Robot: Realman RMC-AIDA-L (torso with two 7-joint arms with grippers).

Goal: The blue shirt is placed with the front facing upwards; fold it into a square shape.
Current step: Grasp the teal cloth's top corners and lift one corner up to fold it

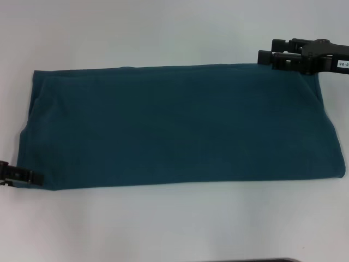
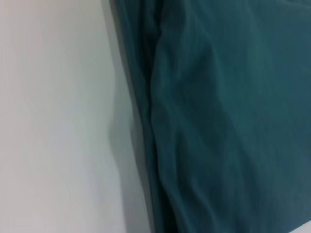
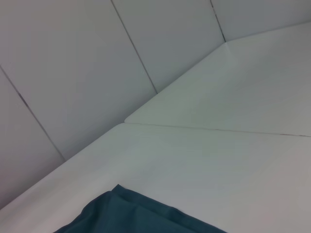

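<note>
Place: looking like a lab or robot test bench, not a home.
Surface: a plain white table [image 1: 163, 33] is spreading to every edge of the head view.
Surroundings: pale wall panels [image 3: 73, 73] with thin dark seams are rising behind the table's far side, enclosing it.

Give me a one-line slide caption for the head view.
Blue shirt folded into a long band on the white table; left gripper at near-left corner, right gripper at far-right.
</note>
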